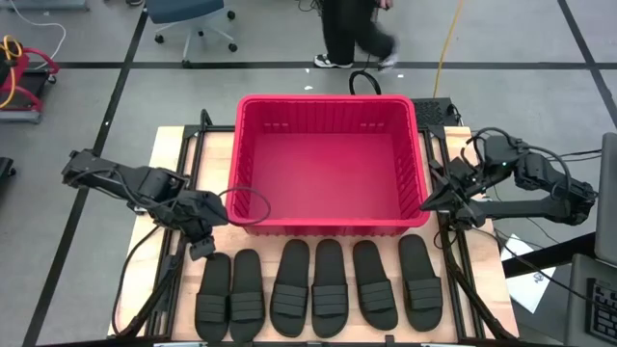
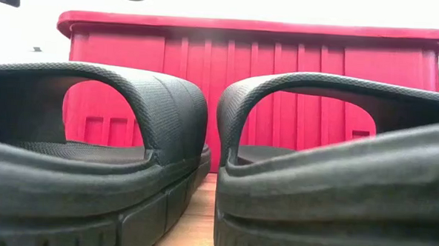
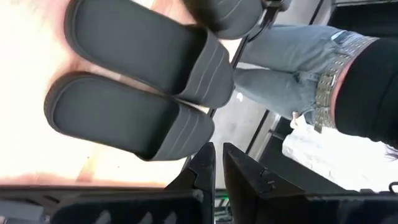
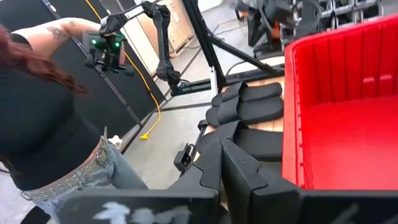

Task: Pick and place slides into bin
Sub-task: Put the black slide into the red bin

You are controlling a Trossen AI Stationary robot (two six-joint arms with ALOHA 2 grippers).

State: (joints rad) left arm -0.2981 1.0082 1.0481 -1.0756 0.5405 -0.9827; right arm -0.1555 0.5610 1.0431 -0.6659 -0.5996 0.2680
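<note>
A: What lies past the right gripper [image 4: 219, 163]?

B: Its two dark fingers are pressed together. Just beside them rises the red bin [image 4: 339, 106], its inside bare. Beyond the fingertips lie black slides [image 4: 249, 102], side by side.

A: And farther off?

B: A person [image 4: 59, 134] in a black top and jeans, and the robot's left arm with green lights [image 4: 106, 46].

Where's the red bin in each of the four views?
High view: red bin, upper centre, behind the row of six slides.
Low view: fills the background behind two close slides.
Left wrist view: not in it.
Right wrist view: right side, inner wall and floor showing.
Shared landmark: the black slides beside the bin.
</note>
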